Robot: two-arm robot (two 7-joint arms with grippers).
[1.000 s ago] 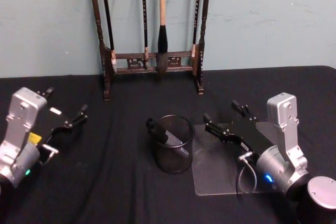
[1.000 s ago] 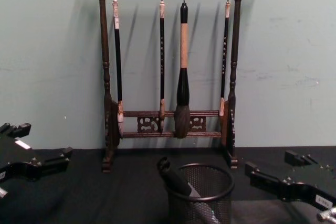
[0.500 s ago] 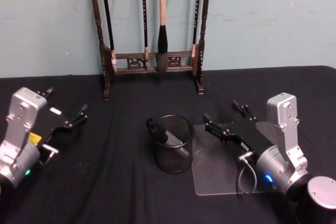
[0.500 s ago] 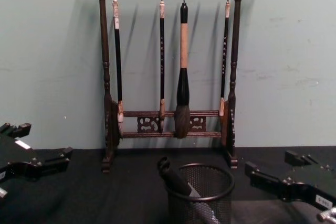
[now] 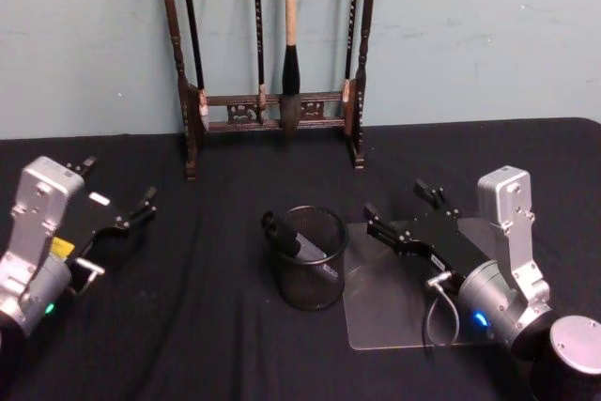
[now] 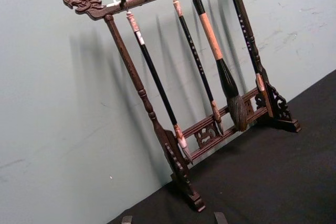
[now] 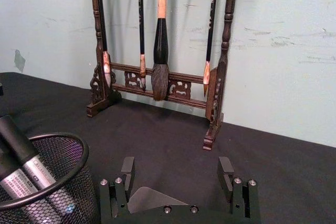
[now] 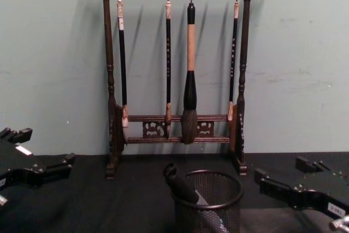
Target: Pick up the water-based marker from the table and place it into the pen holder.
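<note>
The water-based marker already stands inside the pen holder, its black cap leaning against the rim on the robot's left side and poking above it, the grey printed barrel slanting down into the mesh; in the right wrist view two capped barrels appear side by side in the cup, though I cannot tell whether that is a second pen or a doubling through the mesh. The holder sits near the middle of the black surface, its base just beside, perhaps touching, the left edge of a clear plastic sheet that lies toward the surface's right side. The right gripper hangs low over that sheet, just right of the holder, with its fingers spread wide and nothing between them. The left gripper sits well apart near the left edge of the surface, fingers likewise wide open and empty. Along the far edge, against the wall, stands the wooden brush rack with its brushes hanging, untouched by either arm. Judging by this layout, the placing looks done: no marker lies loose on the surface in these views and neither gripper carries anything. Nothing seems left to do: the right arm is already clear of the holder and at rest
</note>
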